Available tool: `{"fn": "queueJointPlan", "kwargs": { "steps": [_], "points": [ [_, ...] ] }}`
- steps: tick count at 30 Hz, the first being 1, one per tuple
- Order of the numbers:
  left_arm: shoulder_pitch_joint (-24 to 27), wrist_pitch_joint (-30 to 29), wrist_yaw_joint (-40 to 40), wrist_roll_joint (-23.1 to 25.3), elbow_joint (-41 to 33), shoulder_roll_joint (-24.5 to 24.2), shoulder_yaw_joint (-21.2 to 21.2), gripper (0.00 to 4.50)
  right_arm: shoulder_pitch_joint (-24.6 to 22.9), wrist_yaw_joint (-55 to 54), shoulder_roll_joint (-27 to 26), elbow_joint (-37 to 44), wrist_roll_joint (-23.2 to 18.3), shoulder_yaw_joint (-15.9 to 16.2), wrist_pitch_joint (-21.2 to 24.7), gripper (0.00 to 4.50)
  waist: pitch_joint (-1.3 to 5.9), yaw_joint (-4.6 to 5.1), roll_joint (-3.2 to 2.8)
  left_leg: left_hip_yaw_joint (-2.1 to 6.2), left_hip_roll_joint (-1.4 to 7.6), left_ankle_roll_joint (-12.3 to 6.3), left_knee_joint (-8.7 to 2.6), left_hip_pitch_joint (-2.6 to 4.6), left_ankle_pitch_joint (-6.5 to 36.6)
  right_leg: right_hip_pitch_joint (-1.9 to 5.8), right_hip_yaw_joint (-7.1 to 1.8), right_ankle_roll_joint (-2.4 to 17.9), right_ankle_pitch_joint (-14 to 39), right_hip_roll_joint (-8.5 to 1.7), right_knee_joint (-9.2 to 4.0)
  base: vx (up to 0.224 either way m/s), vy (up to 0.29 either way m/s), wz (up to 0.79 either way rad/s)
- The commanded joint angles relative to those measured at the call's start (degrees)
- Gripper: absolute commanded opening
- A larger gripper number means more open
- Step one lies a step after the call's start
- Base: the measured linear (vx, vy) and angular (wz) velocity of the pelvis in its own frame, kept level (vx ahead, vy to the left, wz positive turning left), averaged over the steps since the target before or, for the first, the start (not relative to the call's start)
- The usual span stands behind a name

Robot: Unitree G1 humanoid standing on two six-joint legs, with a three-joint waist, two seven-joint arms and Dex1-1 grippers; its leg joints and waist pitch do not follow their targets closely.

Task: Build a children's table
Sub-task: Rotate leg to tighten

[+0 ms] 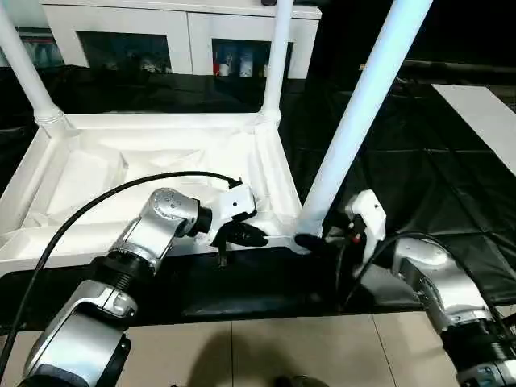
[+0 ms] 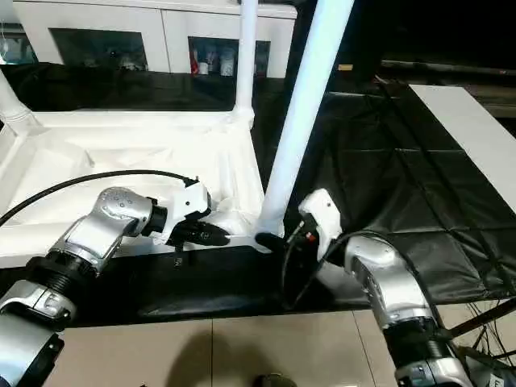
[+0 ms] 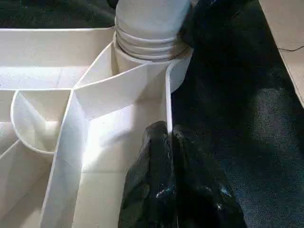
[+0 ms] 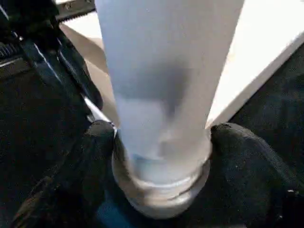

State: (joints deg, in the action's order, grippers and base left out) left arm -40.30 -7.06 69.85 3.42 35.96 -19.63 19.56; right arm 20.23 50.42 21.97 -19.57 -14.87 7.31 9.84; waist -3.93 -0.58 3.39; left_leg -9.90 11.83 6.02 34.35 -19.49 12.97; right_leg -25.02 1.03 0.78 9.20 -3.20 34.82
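The tabletop is lying upside down on a black cloth spread over a work table, its white plastic underside facing up and showing thin raised ribs that are dividing it into shallow compartments. Round sockets are sitting at its corners. Three white tapered tube legs are standing up from those sockets: the far-left leg, the far-right leg, and the near-right leg, which is leaning up and away to the right and ending in a ringed collar at its base. The left gripper is sitting at the tabletop's near rim, just beside the near-right socket; its black fingers are pressed closed, apparently pinching the thin edge wall between them, though the left wrist view is too tight to be sure. The right gripper is reaching in at the foot of the near-right leg, and in the right wrist view its two fingers are standing on either side of the ringed base, touching it and gripping it. A white cabinet with glass doors is standing beyond the cloth, with small items behind the glass too blurred to read; no writing or brand is legible anywhere.
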Motion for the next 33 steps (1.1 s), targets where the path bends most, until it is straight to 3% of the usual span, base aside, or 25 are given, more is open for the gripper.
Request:
{"fn": "queueJointPlan", "kwargs": {
  "steps": [1,3,8,13,16,18,22,27,31,33],
  "points": [
    [1.67,-0.72,1.04,1.26,0.2,-0.19,2.2,0.0,0.59,0.33,0.14,-1.01,0.27,-0.58,-0.72,3.2,3.71,-0.27,-0.14,-0.49,0.67,-5.4,-3.71,-0.69,4.98,4.31,-1.81,16.2,6.13,-3.13,-3.39,0.0,0.0,0.0],
    [1.67,-0.71,0.91,1.31,0.26,-0.19,2.21,0.0,0.78,1.26,-0.16,-1.45,0.2,-0.36,-1.24,2.87,3.75,-0.25,-0.07,-0.49,0.66,-5.73,-3.69,-0.73,4.91,4.32,-1.81,16.34,6.12,-3.16,-3.37,0.0,0.0,0.0],
    [1.69,-0.79,0.88,1.49,0.2,-0.23,2.37,0.0,0.08,1.6,-0.4,-1.4,0.75,0.3,-1.46,2.65,3.73,-0.27,-0.09,-0.46,0.69,-5.52,-3.73,-0.67,5.17,4.31,-1.79,16.02,6.93,-3.15,-3.43,0.0,0.0,0.0],
    [1.46,-0.84,0.45,1.63,0.59,-0.24,2.23,0.0,-0.08,0.9,-1.06,-1.97,1.13,0.34,-2.01,2.6,3.66,-0.26,-0.24,-0.47,0.65,-5.35,-3.74,-0.67,5.5,4.25,-1.8,15.99,7.08,-3.12,-3.49,0.0,0.0,0.0],
    [0.95,-0.97,-2.38,2.19,1.9,0.79,1.77,0.0,0.7,-5.76,-3.12,-4.39,3.23,-0.77,-3.15,2.59,3.57,-0.16,-0.28,-0.48,0.64,-4.87,-3.81,-0.64,6.17,4.13,-1.77,15.73,8.22,-3.1,-3.65,0.0,0.0,0.0],
    [-0.2,-1.4,-6.56,3.08,3.86,2.43,1.24,0.0,1.98,-14.46,-5.43,-7.4,5.31,-2.49,-3.66,2.58,3.34,0.24,-0.15,-0.37,0.43,-3.09,-3.98,-0.71,8.26,3.96,-1.72,14.13,13.59,-3.11,-4.22,0.0,0.0,0.0],
    [-2.02,-2.79,-11.9,3.99,6.28,5.5,0.86,0.0,3.52,-26.5,-9.94,-10.05,5.12,-6.3,-1.58,2.58,3.28,0.32,-0.21,-0.09,0.29,-1.27,-4.21,-0.51,10.62,3.76,-1.69,10.71,21.12,-3.02,-4.9,0.0,0.0,0.0],
    [-6.1,-6.66,-25.75,4.76,12.16,12.78,-1.3,0.0,6.5,-47.57,-18.05,-14.77,3.43,-13.6,-2.34,2.58,3.62,0.26,-0.39,-0.34,0.16,-0.67,-4.07,-0.47,8.94,3.51,-1.86,11.32,16.06,-2.85,-4.57,0.0,0.0,0.0],
    [-9.31,-6.0,-34.14,5.34,17.58,16.67,-2.75,0.0,9.79,-58.06,-23.62,-19.49,2.07,-16.54,-4.3,2.57,4.08,0.21,-0.33,-0.37,-0.12,-1.73,-3.87,-0.71,5.59,4.0,-1.86,12.75,7.67,-2.68,-3.71,0.0,0.0,0.0],
    [-9.78,-5.57,-35.1,5.42,18.34,17.2,-2.96,0.0,10.32,-59.27,-24.43,-20.28,2.03,-16.73,-4.55,2.57,4.07,0.21,-0.34,-0.42,-0.21,-2.08,-3.9,-0.59,5.84,3.99,-1.78,12.76,7.15,-2.62,-3.71,0.0,0.0,0.0]
  ]
}}
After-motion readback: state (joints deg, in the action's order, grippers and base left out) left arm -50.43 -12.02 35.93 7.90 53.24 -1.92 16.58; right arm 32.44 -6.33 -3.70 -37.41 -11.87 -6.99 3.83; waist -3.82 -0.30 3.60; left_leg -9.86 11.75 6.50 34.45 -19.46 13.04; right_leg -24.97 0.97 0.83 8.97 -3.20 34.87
